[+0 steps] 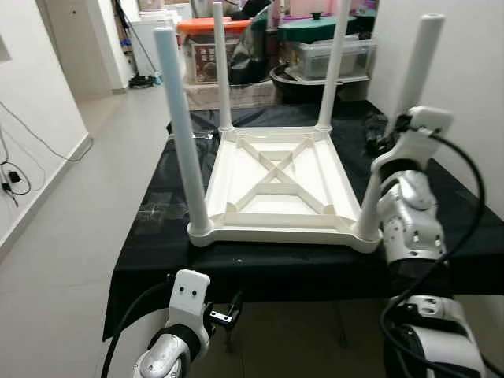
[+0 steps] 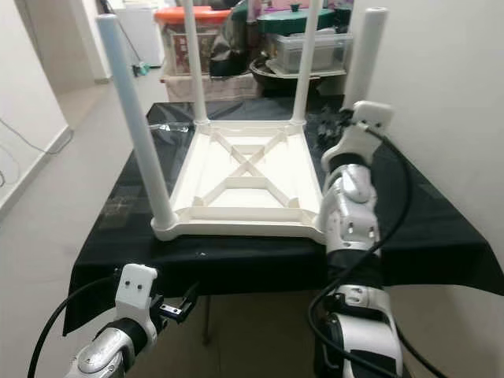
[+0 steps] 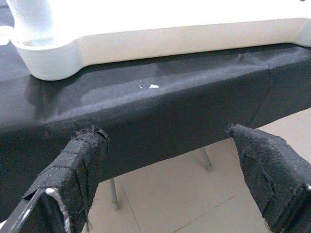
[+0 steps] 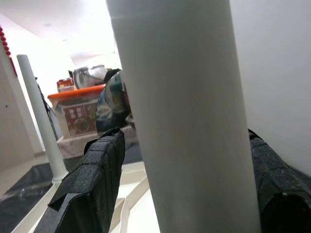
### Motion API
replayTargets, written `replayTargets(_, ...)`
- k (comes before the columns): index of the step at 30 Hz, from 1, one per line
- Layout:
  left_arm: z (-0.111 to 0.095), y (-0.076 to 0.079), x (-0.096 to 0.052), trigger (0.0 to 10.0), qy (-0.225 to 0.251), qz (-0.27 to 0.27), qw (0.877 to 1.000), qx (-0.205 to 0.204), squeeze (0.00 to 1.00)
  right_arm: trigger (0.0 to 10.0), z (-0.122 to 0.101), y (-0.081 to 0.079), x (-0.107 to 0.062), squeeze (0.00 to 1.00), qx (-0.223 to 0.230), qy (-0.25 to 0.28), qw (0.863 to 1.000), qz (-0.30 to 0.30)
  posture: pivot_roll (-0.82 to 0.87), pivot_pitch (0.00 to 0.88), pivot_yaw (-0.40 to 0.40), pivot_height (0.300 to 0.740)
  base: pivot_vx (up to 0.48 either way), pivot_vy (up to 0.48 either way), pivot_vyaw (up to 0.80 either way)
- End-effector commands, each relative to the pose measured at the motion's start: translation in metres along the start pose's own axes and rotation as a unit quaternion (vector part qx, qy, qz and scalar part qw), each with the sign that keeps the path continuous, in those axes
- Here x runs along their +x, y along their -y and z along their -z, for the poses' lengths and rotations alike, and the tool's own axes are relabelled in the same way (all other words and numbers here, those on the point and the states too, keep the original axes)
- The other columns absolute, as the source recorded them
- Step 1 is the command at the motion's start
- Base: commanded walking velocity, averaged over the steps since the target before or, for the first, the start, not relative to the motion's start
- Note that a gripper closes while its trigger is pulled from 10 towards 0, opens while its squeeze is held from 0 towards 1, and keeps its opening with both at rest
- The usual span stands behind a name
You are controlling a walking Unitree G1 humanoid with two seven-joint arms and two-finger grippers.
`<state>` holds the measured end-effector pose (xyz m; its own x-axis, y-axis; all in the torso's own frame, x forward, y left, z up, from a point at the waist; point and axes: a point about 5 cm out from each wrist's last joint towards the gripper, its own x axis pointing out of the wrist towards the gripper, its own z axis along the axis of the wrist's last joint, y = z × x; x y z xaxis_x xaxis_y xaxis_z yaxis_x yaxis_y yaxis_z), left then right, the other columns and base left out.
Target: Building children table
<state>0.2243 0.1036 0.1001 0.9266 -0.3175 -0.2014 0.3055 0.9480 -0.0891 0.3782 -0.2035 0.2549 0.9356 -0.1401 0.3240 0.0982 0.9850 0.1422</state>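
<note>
Looks like a home, hallway or spare room used for storage. Pale tiled floor (image 1: 102, 197) w/ white walls (image 1: 31, 87) and skirting at left, loose cables (image 1: 20, 169) along it. At far end: stacked plastic storage bins, orange-lidded one (image 1: 209, 49) and clear one (image 1: 331, 57), plus a green-lidded pot (image 1: 315, 27). Black cloth-covered table (image 1: 157, 236) in middle.

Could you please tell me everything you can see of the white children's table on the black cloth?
The children's table is white, plastic-looking, and lies upside down on a black cloth covering a larger table. Its underside faces up, showing crossed ribs. Four round legs stand upright at the corners. The near right leg sits between the fingers of the right gripper, which bracket it closely; contact is unclear. The left gripper hangs open in front of the cloth's front edge, apart from it.
</note>
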Motion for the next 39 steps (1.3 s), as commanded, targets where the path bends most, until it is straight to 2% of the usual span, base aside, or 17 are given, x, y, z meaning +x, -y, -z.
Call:
replayTargets(1,0.000,-0.003,-0.002,10.0,-0.005,-0.005,1.000,-0.001,0.00,10.0,0.008,-0.019,0.001,0.00,0.012,-0.018,0.999,-0.042,0.06,0.000,-0.014,0.740,0.000,0.000,0.00)
replayTargets(7,-0.001,-0.002,-0.001,10.0,-0.003,-0.005,1.000,0.008,0.00,10.0,0.008,-0.023,0.003,0.00,0.010,-0.017,0.999,-0.049,0.06,0.000,-0.020,0.740,0.000,0.000,0.00)
replayTargets(14,-0.001,-0.002,-0.001,10.0,-0.002,-0.006,1.000,0.010,0.00,10.0,0.007,-0.024,0.005,0.00,0.009,-0.012,0.998,-0.053,0.06,0.000,-0.019,0.740,0.000,-0.439,0.00)
replayTargets(20,-0.002,-0.004,-0.001,10.0,0.002,-0.017,1.000,-0.008,0.00,10.0,0.004,-0.027,0.006,0.00,0.007,-0.006,0.998,-0.060,0.06,0.000,-0.022,0.740,0.090,0.000,0.00)
replayTargets(30,-0.002,-0.003,0.001,10.0,-0.002,-0.015,1.000,-0.011,0.00,10.0,-0.001,-0.033,0.008,0.00,0.014,0.006,0.997,-0.076,0.05,0.002,-0.025,0.740,0.000,0.000,0.00)
replayTargets(35,-0.003,-0.002,0.000,10.0,-0.002,-0.015,1.000,-0.013,0.00,10.0,-0.010,-0.045,0.016,0.00,0.022,0.007,0.995,-0.095,0.05,0.013,-0.025,0.740,0.000,0.000,0.00)
replayTargets(38,-0.003,-0.002,0.000,10.0,-0.002,-0.015,1.000,-0.013,0.00,10.0,-0.010,-0.046,0.017,0.00,0.024,0.006,0.995,-0.097,0.05,0.013,-0.025,0.740,0.000,0.000,0.00)
replayTargets(39,-0.003,-0.002,0.000,10.0,-0.002,-0.016,1.000,-0.013,0.00,9.1,-0.011,-0.048,0.021,0.00,0.029,0.000,0.995,-0.097,0.05,0.023,-0.026,0.740,0.000,0.000,0.00)
